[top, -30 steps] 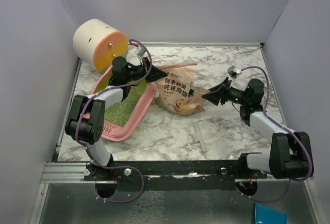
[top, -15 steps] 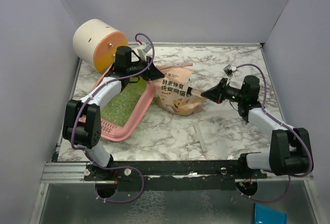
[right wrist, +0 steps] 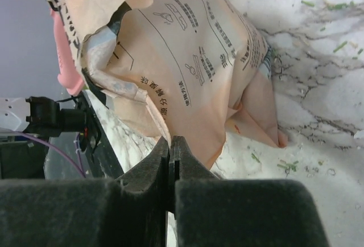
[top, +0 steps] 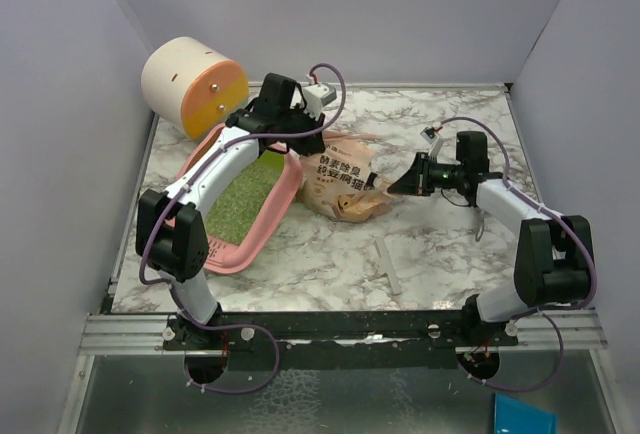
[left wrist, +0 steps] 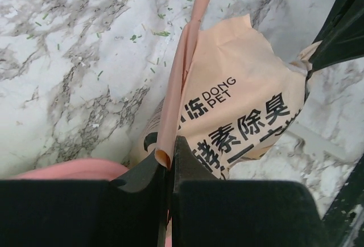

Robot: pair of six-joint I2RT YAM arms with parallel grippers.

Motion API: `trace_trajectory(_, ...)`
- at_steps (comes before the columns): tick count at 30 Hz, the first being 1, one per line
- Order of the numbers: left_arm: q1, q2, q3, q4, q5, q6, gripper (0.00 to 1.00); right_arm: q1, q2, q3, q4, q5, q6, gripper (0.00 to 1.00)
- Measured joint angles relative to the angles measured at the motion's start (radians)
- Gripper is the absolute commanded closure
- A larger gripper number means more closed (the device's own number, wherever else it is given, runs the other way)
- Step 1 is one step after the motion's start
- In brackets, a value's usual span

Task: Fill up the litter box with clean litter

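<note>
I'm gripping the bag (top: 345, 186) at both ends, left pincer (left wrist: 169, 164) pinching its floppy top fold, right pincer (right wrist: 170, 147) nipping the right-hand edge, judging it limp and shifting inside, some litter (top: 235, 204) lying in the box (top: 218, 247) just alongside.

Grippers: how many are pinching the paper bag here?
2. The left gripper pinches a thin edge at the top of the paper bag, beside the litter box. The right gripper pinches the bag's opposite, right-hand end. Neither is hidden.

Bag (top: 345, 189) blocks centre, beside litter box (top: 222, 252) — cylinder (top: 190, 84) crowds far-left corner.
</note>
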Motion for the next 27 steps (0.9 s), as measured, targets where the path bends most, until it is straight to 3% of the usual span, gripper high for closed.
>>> trace_trajectory(8, -0.080, -0.105, -0.072, -0.031, -0.116, 0.194, 1.00, 0.000, -0.016, -0.013, -0.101, 0.014, -0.048, 0.99)
trace_trajectory(9, -0.080, -0.105, -0.072, -0.039, -0.119, 0.205, 0.94, 0.000, -0.025, -0.013, -0.113, 0.021, -0.055, 0.99)
trace_trajectory(12, -0.082, -0.096, -0.066, -0.076, -0.140, 0.240, 0.54, 0.000, -0.051, -0.012, -0.149, 0.038, -0.088, 0.99)
trace_trajectory(19, -0.119, -0.100, -0.054, -0.101, -0.294, 0.299, 0.30, 0.002, -0.081, -0.010, -0.193, 0.065, -0.121, 0.99)
trace_trajectory(22, -0.143, -0.152, -0.083, -0.061, -0.326, 0.335, 0.15, 0.002, -0.082, -0.007, -0.195, 0.072, -0.122, 0.99)
trace_trajectory(27, -0.280, -0.369, -0.187, 0.025, -0.353, 0.472, 0.14, 0.002, -0.082, -0.006, -0.195, 0.076, -0.121, 0.99)
